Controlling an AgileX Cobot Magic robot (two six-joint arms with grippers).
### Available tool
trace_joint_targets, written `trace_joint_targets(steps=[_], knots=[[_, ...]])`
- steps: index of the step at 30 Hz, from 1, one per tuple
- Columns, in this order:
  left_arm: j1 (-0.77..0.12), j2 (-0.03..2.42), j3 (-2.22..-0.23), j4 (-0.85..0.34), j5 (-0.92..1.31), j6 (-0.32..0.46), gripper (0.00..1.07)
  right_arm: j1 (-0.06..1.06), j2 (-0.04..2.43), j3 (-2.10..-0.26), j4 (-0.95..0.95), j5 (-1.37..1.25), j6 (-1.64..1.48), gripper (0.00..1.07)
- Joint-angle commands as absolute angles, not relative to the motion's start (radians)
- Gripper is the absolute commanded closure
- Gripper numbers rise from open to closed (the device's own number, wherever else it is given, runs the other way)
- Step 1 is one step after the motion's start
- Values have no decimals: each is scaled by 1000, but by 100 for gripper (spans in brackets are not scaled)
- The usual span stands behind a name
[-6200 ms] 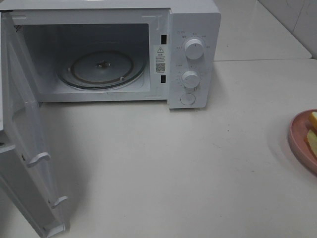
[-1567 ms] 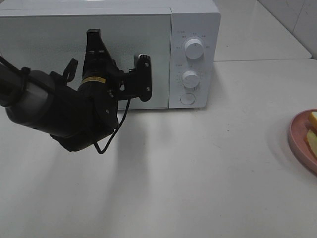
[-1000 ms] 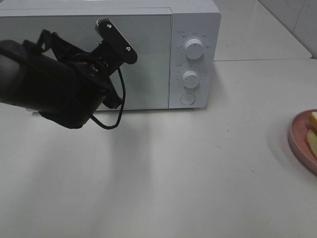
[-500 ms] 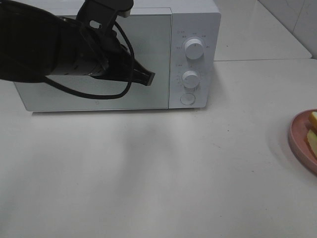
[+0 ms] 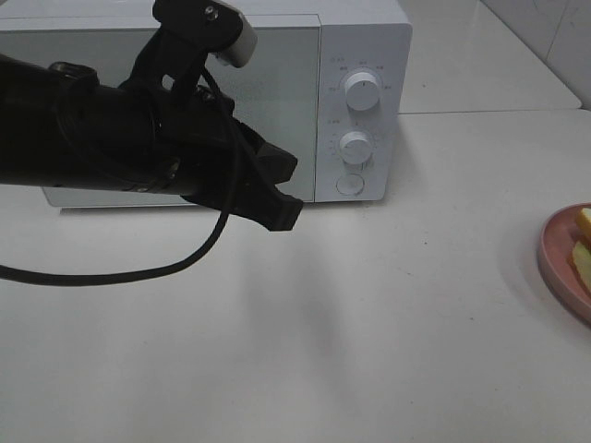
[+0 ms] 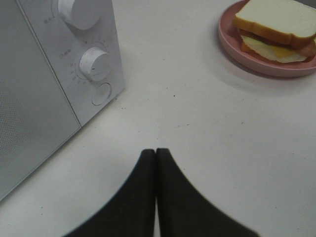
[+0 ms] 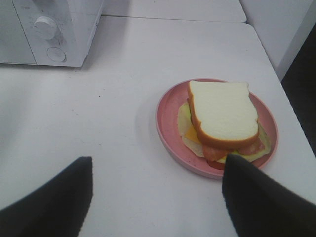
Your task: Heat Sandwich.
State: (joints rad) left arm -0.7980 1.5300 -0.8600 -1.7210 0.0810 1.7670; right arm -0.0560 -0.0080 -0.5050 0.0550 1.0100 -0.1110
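Exterior high view cuts the sandwich (image 5: 584, 247) and its pink plate (image 5: 557, 260) at 3 o'clock, the left gripper (image 5: 284, 189), fingers pressed together, masking the closed microwave (image 5: 362, 55); right gripper (image 7: 157, 190) gapes wide.

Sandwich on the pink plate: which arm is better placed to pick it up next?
Probably the right. Its tool is open with the sandwich and pink plate just ahead. The left tool is shut, beside the closed microwave, farther from the plate.

Smooth white microwave (image 5: 360, 101), glossy pink plate (image 7: 170, 138), possibly ceramic, soft matt sandwich (image 7: 222, 118) bread
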Motion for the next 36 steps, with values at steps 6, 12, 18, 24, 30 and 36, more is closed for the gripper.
trace_joint_targets(steps=[6, 12, 18, 24, 30, 36], knots=[[-793, 1512, -856, -1523, 96, 1537, 107, -55, -31, -502, 55, 999, -107, 36], [-793, 1512, -856, -1390, 99, 1400, 107, -55, -31, -502, 55, 999, -107, 36], [-793, 1511, -856, -1271, 108, 1270, 107, -55, -31, -502, 55, 999, -107, 36], [-787, 1500, -856, -589, 169, 537, 107, -55, -31, -502, 55, 999, -107, 36], [-757, 1455, -856, -86, 320, -72, 107, -55, -31, -502, 55, 999, -107, 36], [-662, 1359, -856, -13, 506, -130, 107, -55, -31, -502, 55, 999, -107, 36]])
